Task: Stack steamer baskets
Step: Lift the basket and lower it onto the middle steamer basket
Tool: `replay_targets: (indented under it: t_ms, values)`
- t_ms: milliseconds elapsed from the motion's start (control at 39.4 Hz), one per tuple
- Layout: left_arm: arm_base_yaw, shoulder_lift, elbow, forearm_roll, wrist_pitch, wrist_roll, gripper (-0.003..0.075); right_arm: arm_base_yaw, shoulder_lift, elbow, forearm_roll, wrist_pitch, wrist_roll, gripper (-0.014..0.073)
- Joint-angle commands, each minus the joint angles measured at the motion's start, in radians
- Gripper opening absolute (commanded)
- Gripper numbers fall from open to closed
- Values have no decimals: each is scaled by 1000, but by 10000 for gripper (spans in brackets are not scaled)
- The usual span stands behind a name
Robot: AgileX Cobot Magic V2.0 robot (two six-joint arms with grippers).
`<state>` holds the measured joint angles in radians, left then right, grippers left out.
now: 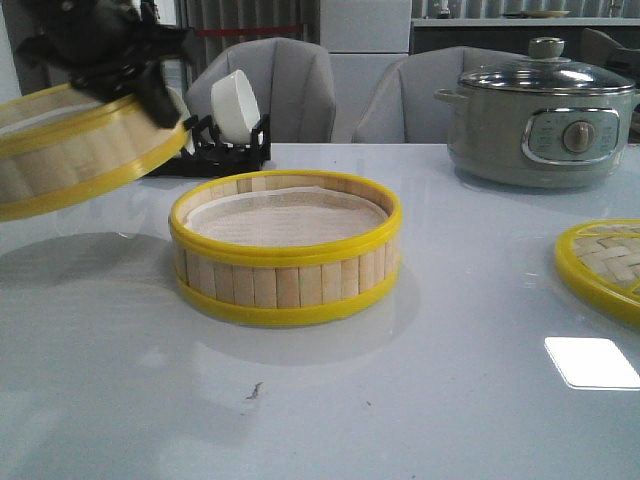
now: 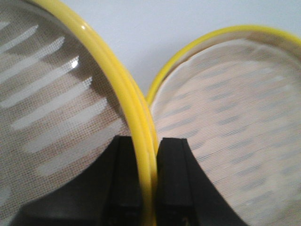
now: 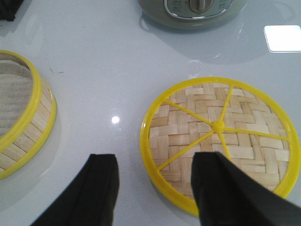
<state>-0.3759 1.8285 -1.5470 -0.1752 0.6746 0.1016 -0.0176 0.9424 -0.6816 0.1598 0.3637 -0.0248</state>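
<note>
At the far left, the left gripper (image 1: 150, 75) was pinched on the rim of one steamer basket (image 1: 75, 150), its two black fingers (image 2: 124, 183) pressed against either side of the yellow edge, as the left wrist view showed plainly. That basket hung in the air, tilted, well clear of the table (image 1: 420, 400), with its shadow lying on the surface below it. Just to its right, at the middle of the table, the second steamer basket (image 1: 285, 250) sat flat and upright with its white paper liner (image 1: 280, 215) showing inside. The raised basket was still beside the seated one and not over it; in the left wrist view their rims looked close, side by side. So the task seemed about halfway: one basket was picked up and carried near, but it was not yet centred above the other, lowered or let go. Behind them stood a black rack (image 1: 225, 145) with a white bowl (image 1: 235, 105). Farther right, at the back, stood the grey-green pot (image 1: 540, 120). At the right edge lay the woven lid (image 1: 605, 265), flat on the table and untouched. The right gripper (image 3: 155, 193) hovered near that lid with its fingers spread and nothing between them.
</note>
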Motion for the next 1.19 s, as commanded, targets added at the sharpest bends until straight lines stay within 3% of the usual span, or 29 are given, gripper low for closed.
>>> replay_targets:
  t_ms: [0, 279, 431, 1167]
  values:
    - [-89, -70, -87, -12, -47, 3, 88, 0, -6, -37, 4, -80, -9, 465]
    - [-282, -11, -123, -10, -60, 3, 88, 0, -6, -37, 4, -74, -9, 465]
    - [-334, 43, -123, -3, -78, 3, 88, 0, -6, -37, 4, -71, -9, 465]
    - [-372, 144, -129, -59, -156, 3, 88, 0, -6, -37, 4, -71, -9, 465]
